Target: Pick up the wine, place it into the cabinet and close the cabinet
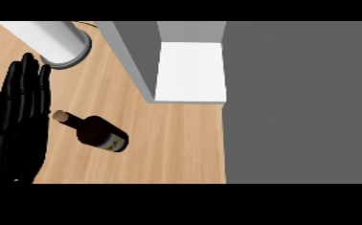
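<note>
The wine bottle (101,134) stands upright on the wooden counter (176,142), dark glass with a cork-coloured stopper at its top and a label band near its base. Just left of the bottle's stopper, a black hand (22,118) stands at the view's left edge, fingers straight, held side by side and pointing up; it holds nothing and does not touch the bottle. Above and right of the bottle, well apart from it, is the open cabinet (191,71), showing a white inner floor and grey walls. Up and left of the bottle stands a white cylinder (60,39) on a grey ring base. Right of the bottle, the counter ends at a plain grey surface (293,104).
</note>
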`<act>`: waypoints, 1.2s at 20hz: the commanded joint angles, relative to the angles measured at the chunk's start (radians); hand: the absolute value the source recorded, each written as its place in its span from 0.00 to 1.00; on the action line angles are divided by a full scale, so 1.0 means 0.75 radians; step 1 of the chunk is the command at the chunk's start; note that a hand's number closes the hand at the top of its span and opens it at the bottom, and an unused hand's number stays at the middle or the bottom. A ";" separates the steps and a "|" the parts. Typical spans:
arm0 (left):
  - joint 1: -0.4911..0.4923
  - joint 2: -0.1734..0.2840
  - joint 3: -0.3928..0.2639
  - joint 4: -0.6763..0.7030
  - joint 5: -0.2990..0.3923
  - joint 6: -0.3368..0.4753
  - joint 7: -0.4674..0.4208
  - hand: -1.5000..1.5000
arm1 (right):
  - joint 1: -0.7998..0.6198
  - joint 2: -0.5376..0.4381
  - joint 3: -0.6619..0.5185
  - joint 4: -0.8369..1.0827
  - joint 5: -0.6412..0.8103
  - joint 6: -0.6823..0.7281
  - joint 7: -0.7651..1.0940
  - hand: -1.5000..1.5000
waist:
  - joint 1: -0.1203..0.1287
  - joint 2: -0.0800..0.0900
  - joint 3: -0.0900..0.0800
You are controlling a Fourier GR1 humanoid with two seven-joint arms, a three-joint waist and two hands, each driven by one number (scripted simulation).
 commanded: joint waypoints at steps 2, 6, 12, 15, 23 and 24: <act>-0.054 0.048 0.043 -0.001 0.166 -0.109 0.074 0.00 | 0.009 -0.011 0.001 -0.061 -0.031 0.032 0.049 0.00 | -0.027 -0.025 -0.010; 0.008 0.129 0.130 -0.022 0.592 -0.369 0.059 0.00 | 0.126 -0.026 0.011 -0.098 -0.055 0.094 -0.066 0.00 | -0.028 -0.029 -0.011; 0.117 0.119 0.138 -0.042 1.000 -0.288 0.472 0.00 | 0.255 -0.084 0.144 -0.286 -0.384 0.260 0.284 0.00 | -0.028 -0.034 -0.011; 0.067 0.233 0.274 -0.195 1.230 -0.172 0.687 0.00 | 0.388 -0.119 0.107 -0.399 -0.453 0.302 0.262 0.00 | -0.030 -0.037 -0.009; 0.038 0.408 0.551 -0.376 1.561 0.032 0.897 0.00 | 0.392 -0.100 0.148 -0.606 -0.507 0.200 0.481 0.00 | -0.022 -0.030 -0.010; 0.014 0.413 0.567 -0.305 1.529 0.020 0.876 0.00 | 0.368 -0.113 0.146 -0.668 -0.515 0.169 0.554 0.00 | -0.026 -0.029 -0.010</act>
